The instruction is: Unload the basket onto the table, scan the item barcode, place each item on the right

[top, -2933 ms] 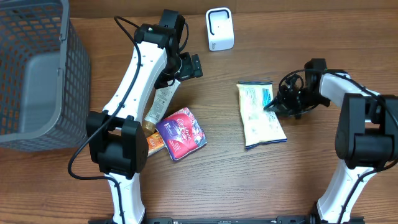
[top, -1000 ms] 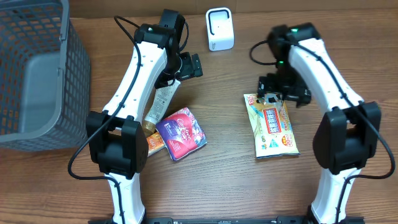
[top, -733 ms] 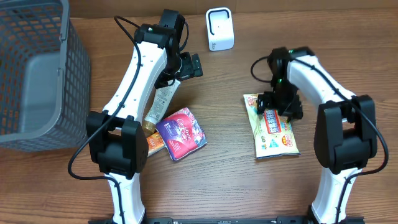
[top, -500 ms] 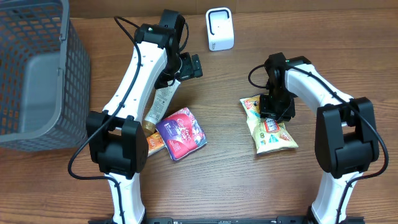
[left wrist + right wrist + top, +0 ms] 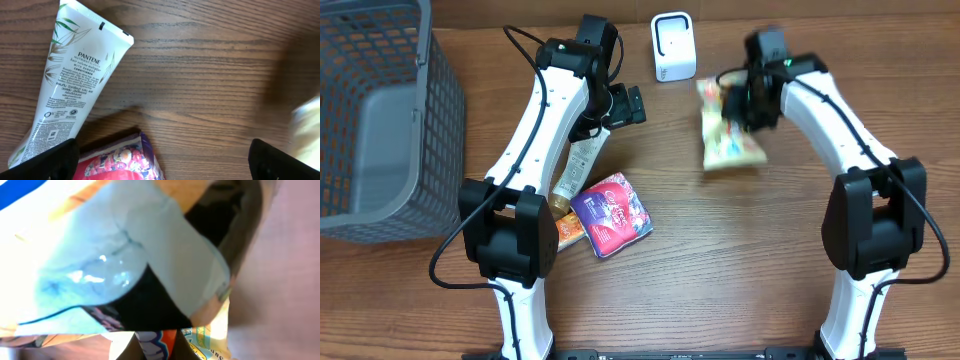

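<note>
A: Locating the snack bag (image 5: 725, 138)?

B: Hanging clear of the worktop (image 5: 720, 280), near the white scanner (image 5: 673, 46) and off to its right. Being pinched near its middle by the right gripper (image 5: 740, 100), clamped almost flat on the film.

A: Judging progress?

B: Guessing about midway: having the bag picked up, carrying it toward the scanner, not yet presenting the barcode to the window. Not seeing any barcode at the wrist, only crumpled colourful printed film filling much of the view.

A: Reading anything on it?

B: Nothing; smearing with motion overhead, sitting too close at the wrist. Making out "PANTENE" only on the white tube (image 5: 70, 85) lying on the wood beside a purple packet (image 5: 117, 160), with smaller lines under it too fine to be sure of.

A: Checking the left gripper (image 5: 630, 105)?

B: Gaping wide, holding nothing, hovering over that tube. Leaving the grey basket (image 5: 440, 120) well apart at the far left.
</note>
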